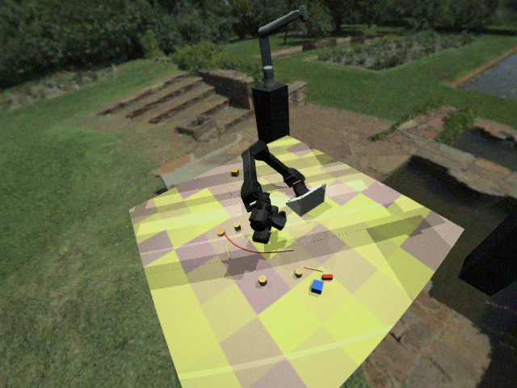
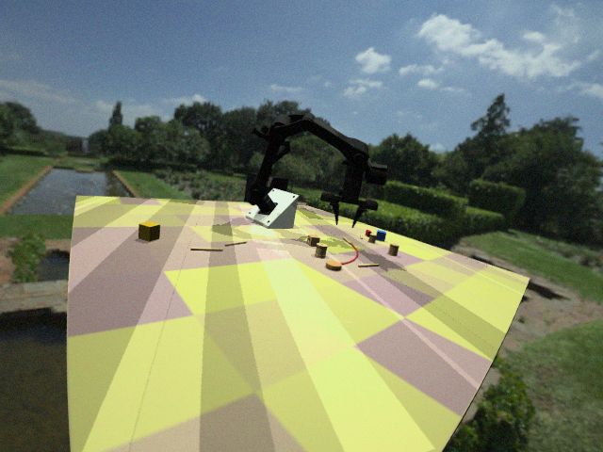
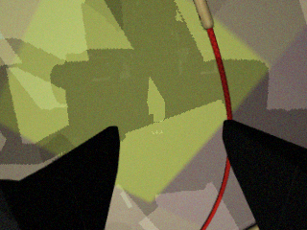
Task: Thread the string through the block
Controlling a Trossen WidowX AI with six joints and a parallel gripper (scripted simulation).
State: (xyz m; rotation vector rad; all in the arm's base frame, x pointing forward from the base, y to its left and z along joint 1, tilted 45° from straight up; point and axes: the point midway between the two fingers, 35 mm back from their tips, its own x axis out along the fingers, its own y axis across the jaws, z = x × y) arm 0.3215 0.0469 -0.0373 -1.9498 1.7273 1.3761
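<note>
The wooden block [image 2: 313, 240] stands on the table in the exterior view; the arm hides it in the top view. The round button [image 1: 220, 231] [image 2: 334, 266] lies on the table. The red string [image 1: 244, 249] [image 2: 357, 253] [image 3: 224, 86] curves from it to the thin stick [image 1: 287, 250] [image 2: 346, 239] [image 3: 203, 13], which lies flat on the table, outside the block. My gripper [image 1: 270, 230] [image 2: 345, 225] [image 3: 171, 131] points down above the table, part open and empty. In the wrist view the stick is at the top, beyond the fingertips, and the right finger overlaps the string.
Loose sticks [image 1: 227, 251] [image 1: 313, 268] [image 2: 206, 249] lie about. Small wooden cylinders [image 1: 237, 226] [image 1: 262, 280] [image 1: 298, 272] stand near the string. A blue block [image 1: 317, 286] and red piece [image 1: 327, 276] lie beyond the stick. A yellow cube [image 1: 234, 171] [image 2: 149, 231] and the arm's wedge base [image 1: 309, 203] are farther off.
</note>
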